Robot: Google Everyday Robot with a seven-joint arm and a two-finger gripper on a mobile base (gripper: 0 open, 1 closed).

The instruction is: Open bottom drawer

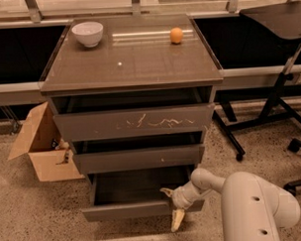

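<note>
The bottom drawer (129, 210) is the slimmest of three grey-brown drawers in the cabinet. It stands pulled out, and its dark grey inside (138, 185) shows. My gripper (172, 207) is at the right end of the drawer's front edge. One yellowish finger (167, 192) reaches over the top of the front. The other finger (177, 220) hangs down in front of it. The white arm (252, 208) comes in from the lower right.
A white bowl (87, 33) and an orange (176, 35) sit on the cabinet top (131, 58). An open cardboard box (42, 146) stands on the floor at the left. A black chair base (259, 113) with castors stands at the right.
</note>
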